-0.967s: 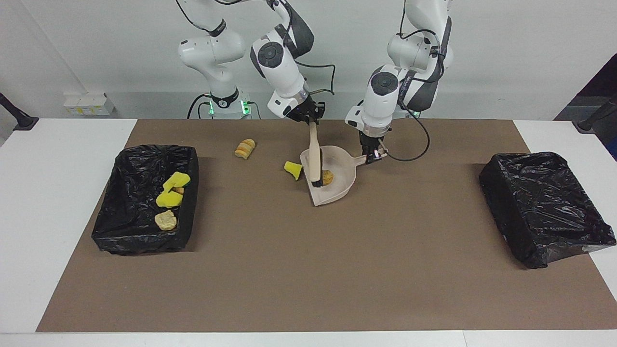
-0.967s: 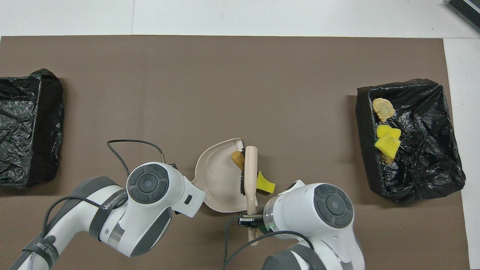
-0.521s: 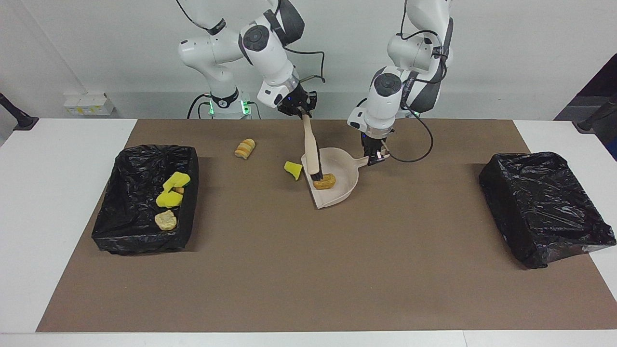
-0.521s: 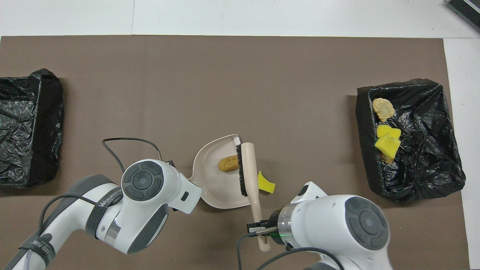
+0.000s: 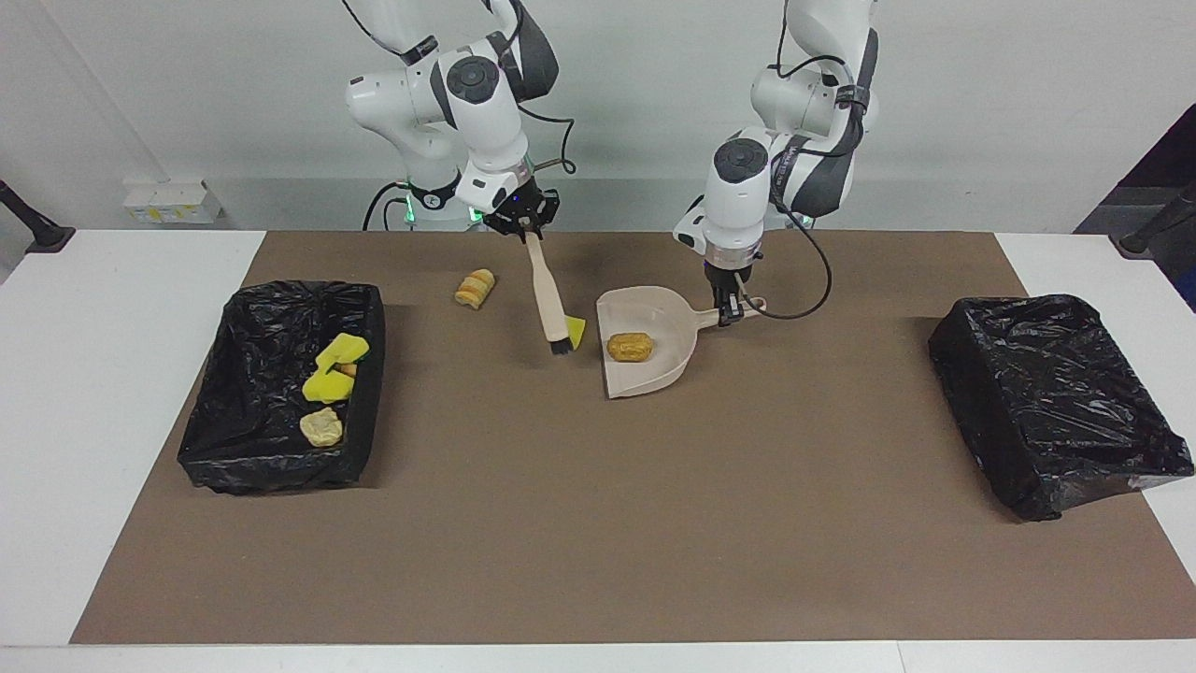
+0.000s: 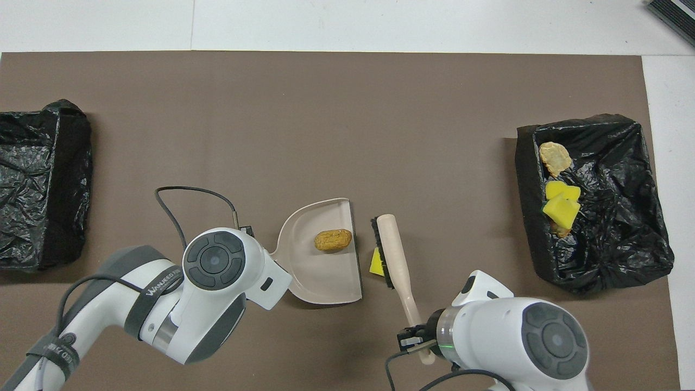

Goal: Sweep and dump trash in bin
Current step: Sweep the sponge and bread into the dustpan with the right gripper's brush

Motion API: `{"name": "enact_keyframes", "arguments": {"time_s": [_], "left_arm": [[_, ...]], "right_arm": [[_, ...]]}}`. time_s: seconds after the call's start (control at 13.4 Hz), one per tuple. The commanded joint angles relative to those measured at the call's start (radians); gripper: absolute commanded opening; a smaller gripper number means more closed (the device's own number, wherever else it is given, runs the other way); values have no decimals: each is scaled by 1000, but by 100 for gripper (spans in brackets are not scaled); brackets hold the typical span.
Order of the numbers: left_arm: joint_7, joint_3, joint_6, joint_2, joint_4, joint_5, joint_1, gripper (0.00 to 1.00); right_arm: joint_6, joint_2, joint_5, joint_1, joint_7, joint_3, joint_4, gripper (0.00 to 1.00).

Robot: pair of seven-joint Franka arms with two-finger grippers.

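My right gripper is shut on the handle of the beige brush, which slants down to the mat. Its bristles sit against a yellow sponge chunk of trash, which lies between the brush and the open lip of the dustpan. A tan roll lies inside the dustpan. My left gripper is shut on the dustpan's handle. A striped orange roll lies on the mat toward the right arm's end. The black-lined bin there holds yellow sponges and a tan crust.
A second black-lined bin stands at the left arm's end of the table. A brown mat covers the table's middle. The left arm's cable loops over the mat beside the dustpan. In the overhead view the arms hide the striped roll.
The right arm has moved the brush out of the dustpan and carried it toward its own end, to the yellow chunk. The tan roll stayed in the pan, which turned slightly.
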Motion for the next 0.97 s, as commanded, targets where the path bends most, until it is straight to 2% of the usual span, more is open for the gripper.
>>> {"name": "enact_keyframes", "arguments": {"time_s": [0.0, 0.15, 0.3, 0.45, 0.59, 0.82, 0.89], "left_arm": [[12, 3, -45, 4, 14, 35, -33, 0], [-7, 0, -47, -6, 0, 32, -38, 0], [-39, 0, -44, -18, -14, 32, -55, 0], [-57, -1, -42, -22, -23, 32, -58, 0], [-59, -3, -41, -23, -26, 25, -58, 0], [-111, -5, -45, -21, -29, 23, -62, 0], [-122, -3, -41, -15, -37, 23, -84, 0]], "right_arm": [[-4, -49, -27, -53, -29, -4, -62, 0], [6, -57, -27, -57, -2, -2, -104, 0], [11, -43, -24, -50, 75, 7, -98, 0], [92, 50, -7, -4, 208, 15, -96, 0], [105, 101, 48, 21, 270, 33, -32, 0], [114, 135, 144, 67, 273, 59, 39, 0], [114, 147, 181, 68, 282, 96, 71, 0]]}}
